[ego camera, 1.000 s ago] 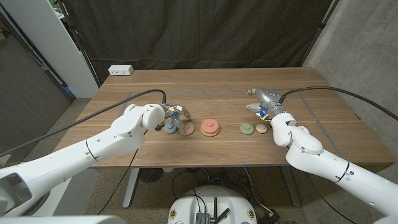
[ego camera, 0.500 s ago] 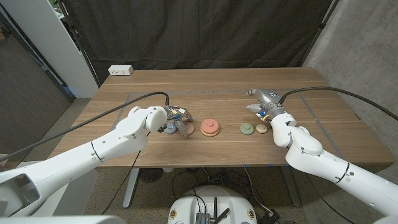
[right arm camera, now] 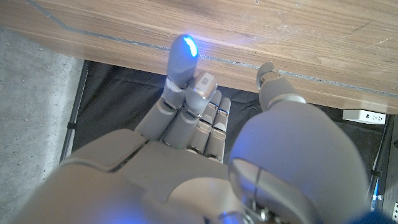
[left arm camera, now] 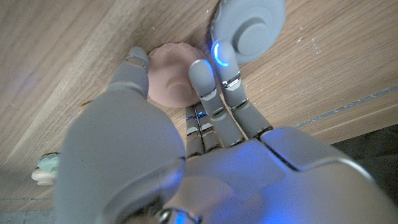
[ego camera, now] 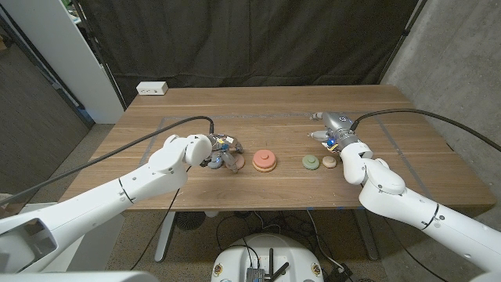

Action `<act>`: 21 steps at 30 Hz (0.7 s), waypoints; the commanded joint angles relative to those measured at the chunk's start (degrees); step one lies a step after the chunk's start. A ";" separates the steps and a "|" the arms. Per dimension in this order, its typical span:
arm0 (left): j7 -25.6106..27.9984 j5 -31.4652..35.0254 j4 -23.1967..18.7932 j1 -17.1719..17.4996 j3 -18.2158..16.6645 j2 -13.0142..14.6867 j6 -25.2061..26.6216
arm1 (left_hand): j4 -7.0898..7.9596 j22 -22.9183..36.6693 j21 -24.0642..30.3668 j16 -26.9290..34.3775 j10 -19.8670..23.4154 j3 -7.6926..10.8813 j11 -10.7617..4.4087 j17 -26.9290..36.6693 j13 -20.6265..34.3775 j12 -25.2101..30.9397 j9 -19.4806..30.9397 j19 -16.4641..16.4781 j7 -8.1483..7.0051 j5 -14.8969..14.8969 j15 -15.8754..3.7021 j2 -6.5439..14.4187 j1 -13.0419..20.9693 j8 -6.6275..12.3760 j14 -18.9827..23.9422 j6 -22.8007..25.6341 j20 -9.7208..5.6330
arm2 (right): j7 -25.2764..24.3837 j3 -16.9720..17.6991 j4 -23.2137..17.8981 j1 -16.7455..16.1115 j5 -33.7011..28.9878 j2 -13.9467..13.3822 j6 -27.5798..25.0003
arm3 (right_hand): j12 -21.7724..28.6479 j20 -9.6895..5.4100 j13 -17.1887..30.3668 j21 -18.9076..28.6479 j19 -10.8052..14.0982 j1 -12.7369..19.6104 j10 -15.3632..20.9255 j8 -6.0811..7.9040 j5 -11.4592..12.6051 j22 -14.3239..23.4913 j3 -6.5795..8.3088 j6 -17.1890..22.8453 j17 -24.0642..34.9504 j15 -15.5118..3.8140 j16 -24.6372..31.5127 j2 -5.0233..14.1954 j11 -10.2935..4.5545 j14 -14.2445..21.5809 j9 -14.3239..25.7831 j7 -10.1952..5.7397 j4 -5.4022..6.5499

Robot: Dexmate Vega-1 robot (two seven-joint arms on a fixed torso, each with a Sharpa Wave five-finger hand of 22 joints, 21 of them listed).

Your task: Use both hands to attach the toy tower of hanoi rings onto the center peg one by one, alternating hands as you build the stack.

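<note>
The centre peg stack (ego camera: 264, 160) has an orange base with a red ring on it. A pink ring (ego camera: 238, 162) (left arm camera: 169, 82) lies on the table just left of the stack. My left hand (ego camera: 220, 153) (left arm camera: 186, 143) reaches over it, thumb and fingers (left arm camera: 202, 74) spread to either side. A grey-blue ring (ego camera: 212, 163) (left arm camera: 250, 26) lies beside those fingers. A green ring (ego camera: 311, 162) and a tan ring (ego camera: 329, 162) lie right of the stack. My right hand (ego camera: 333, 131) (right arm camera: 205, 137) holds nothing just behind them, its fingers loosely extended.
A white power strip (ego camera: 152, 88) (right arm camera: 367, 115) sits at the table's back left edge. A black curtain hangs behind the table (ego camera: 274, 110). Thin tape lines run across the wood. Cables trail from both wrists.
My left hand has shifted slightly right, closer over the pink ring. The right hand and the other rings have stayed where they were.
</note>
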 commanded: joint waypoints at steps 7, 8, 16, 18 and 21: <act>0.17 -0.58 0.08 0.54 -0.10 0.28 0.51 | -0.38 0.30 0.45 0.71 4.22 0.29 -1.28 0.38 0.27 1.56 0.11 0.94 -0.64 0.66 -1.38 1.19 3.15 1.36 0.78 3.81 -5.88 | -0.10 -0.55 0.34 0.22 -0.05 0.87 -0.82 | 0.02 0.11 0.06 0.34 -0.27 -0.22 0.28 -0.39 0.45 -0.15 0.46 0.59 0.04 0.08 -0.47 0.36 0.14 -0.04 0.11 0.15 0.08; 0.00 -0.52 -0.02 0.49 -0.06 0.34 0.57 | -0.38 0.30 0.51 0.60 4.54 0.29 -1.29 0.24 0.31 1.65 0.12 1.04 -0.73 0.68 -1.38 1.22 3.29 1.43 0.68 4.07 -5.85 | -0.15 -0.54 0.35 0.18 0.01 0.88 -0.81 | 0.02 0.11 0.06 0.34 -0.28 -0.24 0.27 -0.40 0.46 -0.16 0.46 0.59 0.10 0.08 -0.42 0.37 0.13 0.02 0.11 0.15 0.09; -1.45 0.52 -1.07 0.35 0.23 0.80 1.50 | -0.39 0.32 0.75 1.44 6.78 0.26 -1.18 0.97 0.70 2.23 0.20 1.56 -0.59 0.81 -1.38 1.41 4.48 1.84 1.66 6.00 -5.85 | -0.36 -0.64 0.25 0.02 0.23 0.80 -0.86 | -0.02 0.09 0.05 0.38 -0.29 -0.30 0.22 -0.52 0.49 -0.22 0.54 0.39 -0.05 0.08 -0.64 0.57 0.17 -0.11 0.11 0.31 0.13; -1.91 0.88 -1.24 0.29 0.35 0.82 1.86 | -0.44 0.32 0.80 1.60 7.20 0.32 -1.28 1.15 0.79 2.33 0.21 1.72 -0.48 0.85 -1.38 1.49 4.84 2.00 1.84 6.59 -5.89 | -0.49 -0.62 0.28 -0.04 0.33 0.87 -0.88 | -0.04 0.08 0.05 0.35 -0.32 -0.26 0.17 -0.56 0.51 -0.28 0.58 0.30 -0.10 0.08 -0.70 0.64 0.19 -0.13 0.11 0.37 0.11; -2.42 1.12 -1.36 0.22 0.46 0.75 2.19 | -0.54 0.31 0.86 1.42 7.69 0.46 -1.13 0.96 0.91 2.43 0.23 2.00 -0.47 0.93 -1.39 1.67 5.47 2.03 1.72 6.91 -5.96 | -0.67 -0.46 0.36 -0.19 0.66 0.80 -0.68 | -0.04 0.08 0.05 0.41 -0.29 -0.22 0.18 -0.57 0.52 -0.27 0.64 0.31 -0.06 0.07 -0.69 0.74 0.21 -0.07 0.11 0.40 0.09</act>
